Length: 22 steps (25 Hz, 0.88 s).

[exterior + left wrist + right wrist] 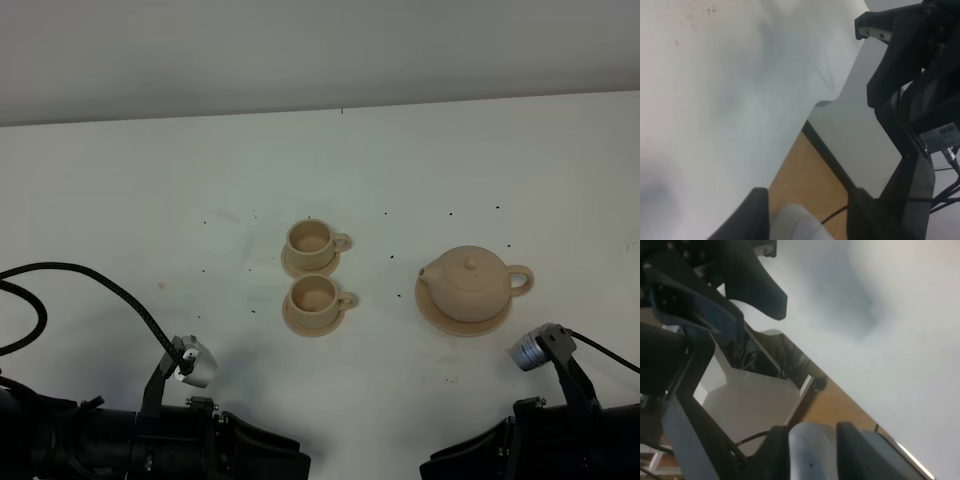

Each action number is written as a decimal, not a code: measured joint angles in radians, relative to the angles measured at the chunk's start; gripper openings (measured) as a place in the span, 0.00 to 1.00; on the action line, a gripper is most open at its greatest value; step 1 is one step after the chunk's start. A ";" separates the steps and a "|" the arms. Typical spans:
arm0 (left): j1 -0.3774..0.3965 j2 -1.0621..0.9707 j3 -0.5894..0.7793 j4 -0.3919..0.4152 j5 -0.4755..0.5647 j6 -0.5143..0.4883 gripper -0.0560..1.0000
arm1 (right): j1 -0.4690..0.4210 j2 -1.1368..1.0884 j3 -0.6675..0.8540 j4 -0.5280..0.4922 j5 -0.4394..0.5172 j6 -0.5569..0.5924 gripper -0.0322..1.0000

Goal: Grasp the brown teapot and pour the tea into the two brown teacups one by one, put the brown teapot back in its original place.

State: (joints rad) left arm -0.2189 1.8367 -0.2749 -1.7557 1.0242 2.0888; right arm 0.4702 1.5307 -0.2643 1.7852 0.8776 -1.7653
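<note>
The brown teapot (468, 283) stands upright on its flat round plate (437, 309), right of the table's middle, with its spout to the left and its handle to the right. The two brown teacups sit on saucers in the middle, one farther back (311, 240) and one nearer (314, 297), both with handles to the right. Both arms rest folded at the table's front edge, well short of the crockery. Only blurred dark parts of my left gripper (805, 220) and my right gripper (812, 445) show in the wrist views. Nothing is held.
The white table (150, 200) carries small dark specks. A black cable (90, 275) loops over its front left. The left arm (150, 440) and the right arm (560, 440) fill the front corners. The wrist views show the table's edge, orange floor (805, 170) and arm frames.
</note>
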 joint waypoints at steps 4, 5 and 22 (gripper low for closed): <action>0.000 0.000 0.000 0.000 0.000 0.000 0.42 | 0.000 0.000 0.000 0.000 0.000 0.000 0.27; 0.000 0.000 0.000 0.000 0.000 0.000 0.42 | 0.000 0.000 0.000 0.000 0.000 0.000 0.27; 0.000 0.000 -0.005 0.000 0.162 -0.001 0.42 | 0.000 0.000 0.000 0.000 0.001 0.000 0.27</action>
State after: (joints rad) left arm -0.2189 1.8367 -0.2798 -1.7557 1.1862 2.0878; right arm 0.4702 1.5307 -0.2643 1.7852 0.8788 -1.7653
